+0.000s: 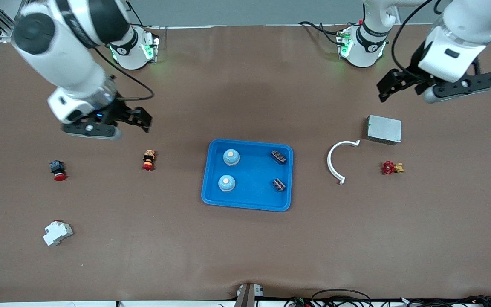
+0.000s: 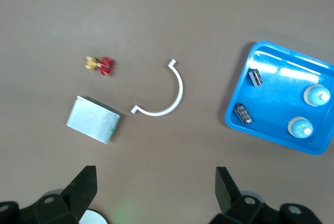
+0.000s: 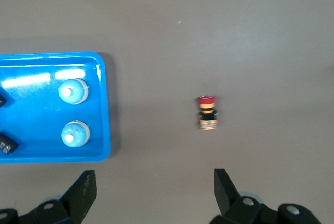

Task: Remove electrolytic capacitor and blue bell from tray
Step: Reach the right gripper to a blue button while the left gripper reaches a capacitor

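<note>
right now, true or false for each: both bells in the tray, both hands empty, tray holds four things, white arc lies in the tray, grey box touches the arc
Both bells sit in the blue tray: true, one bell and the other bell.
Left hand and right hand are open and empty: true.
The tray holds four things: true, adding two capacitors.
The white arc lies in the tray: false, it lies on the table beside it.
The grey box touches the arc: false, they lie apart.

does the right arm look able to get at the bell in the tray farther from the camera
Probably yes. The right tool is open over bare table, and that bell stands uncovered in the blue tray, apart from the second bell.
</note>
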`<state>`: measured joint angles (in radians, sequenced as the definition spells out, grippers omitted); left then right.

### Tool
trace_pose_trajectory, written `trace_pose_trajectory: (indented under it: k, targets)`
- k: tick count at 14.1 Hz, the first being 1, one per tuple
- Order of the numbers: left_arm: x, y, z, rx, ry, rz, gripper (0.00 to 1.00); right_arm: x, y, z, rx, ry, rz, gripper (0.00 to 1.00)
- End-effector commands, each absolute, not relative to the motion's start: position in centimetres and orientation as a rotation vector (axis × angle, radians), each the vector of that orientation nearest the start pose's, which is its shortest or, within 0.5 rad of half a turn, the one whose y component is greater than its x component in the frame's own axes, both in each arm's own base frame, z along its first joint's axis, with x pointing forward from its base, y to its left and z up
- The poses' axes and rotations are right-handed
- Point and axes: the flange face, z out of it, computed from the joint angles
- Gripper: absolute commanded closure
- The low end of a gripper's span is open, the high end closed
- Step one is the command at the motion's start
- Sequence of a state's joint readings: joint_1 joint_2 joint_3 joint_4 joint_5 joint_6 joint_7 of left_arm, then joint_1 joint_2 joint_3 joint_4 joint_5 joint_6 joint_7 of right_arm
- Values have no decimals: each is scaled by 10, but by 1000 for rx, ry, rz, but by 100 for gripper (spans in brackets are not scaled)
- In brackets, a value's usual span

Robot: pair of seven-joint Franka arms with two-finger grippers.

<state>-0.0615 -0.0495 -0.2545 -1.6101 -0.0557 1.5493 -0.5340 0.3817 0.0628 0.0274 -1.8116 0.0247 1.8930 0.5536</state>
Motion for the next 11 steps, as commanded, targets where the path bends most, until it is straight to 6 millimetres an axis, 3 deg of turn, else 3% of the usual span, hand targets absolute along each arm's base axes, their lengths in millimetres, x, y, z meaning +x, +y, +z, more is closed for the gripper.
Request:
trace_pose_trajectory:
  k: [1,6,9,11]
  targets:
    - [520,-193,609,-3221,-366,196,0,538,284,450,-3094,317,1,0]
    - [530,-247,545,-3198,-266,384,0,535,369,351,-3063,448,-16,0]
    - [540,-275,512,-3152,-413,467,0,534,407,309,-3065,516,-11,0]
    - [547,-301,496,-3138,-621,401,0,526,423,292,-3076,502,3,0]
